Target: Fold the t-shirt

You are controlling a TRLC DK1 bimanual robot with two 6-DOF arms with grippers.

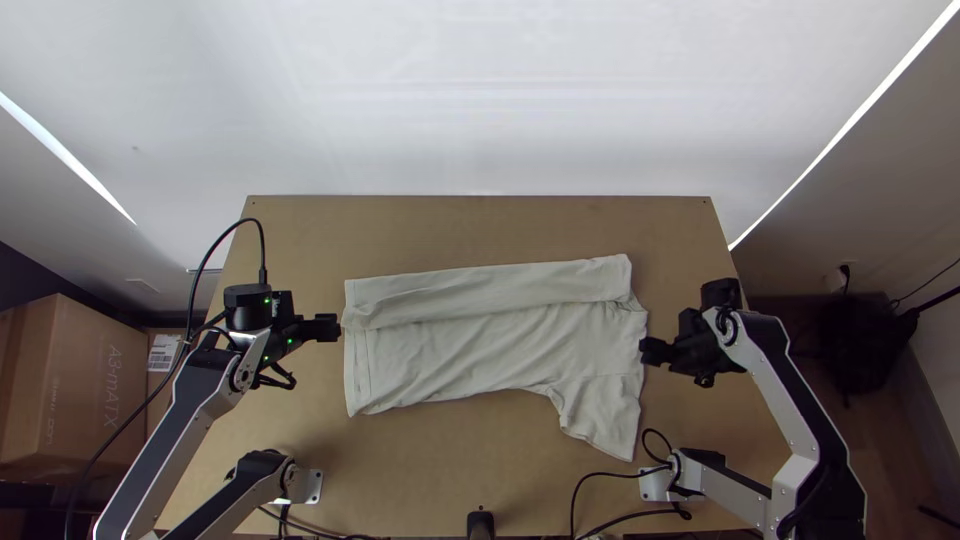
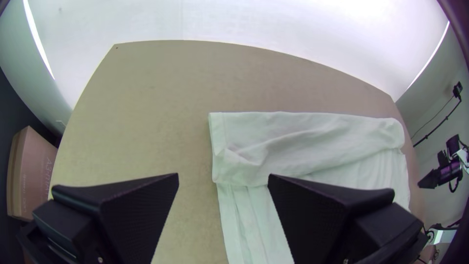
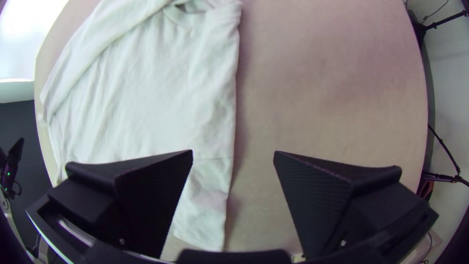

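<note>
A pale t-shirt (image 1: 470,345) lies sideways on the table, its far long side folded over in a band and one sleeve spread toward the near edge at the right. Beside its left end is my left gripper (image 1: 338,327); beside its right end, near the collar, is my right gripper (image 1: 644,351). In the left wrist view, the left gripper (image 2: 223,177) stands open above the hem of the shirt (image 2: 303,142). In the right wrist view, the right gripper (image 3: 233,152) is open, over the edge of the shirt (image 3: 146,88). Both hold no cloth.
The wooden table (image 1: 480,225) has bare board beyond and in front of the shirt. Black cables (image 1: 600,478) lie by the right arm's base at the near edge. A cardboard box (image 1: 75,385) stands off the table's left side.
</note>
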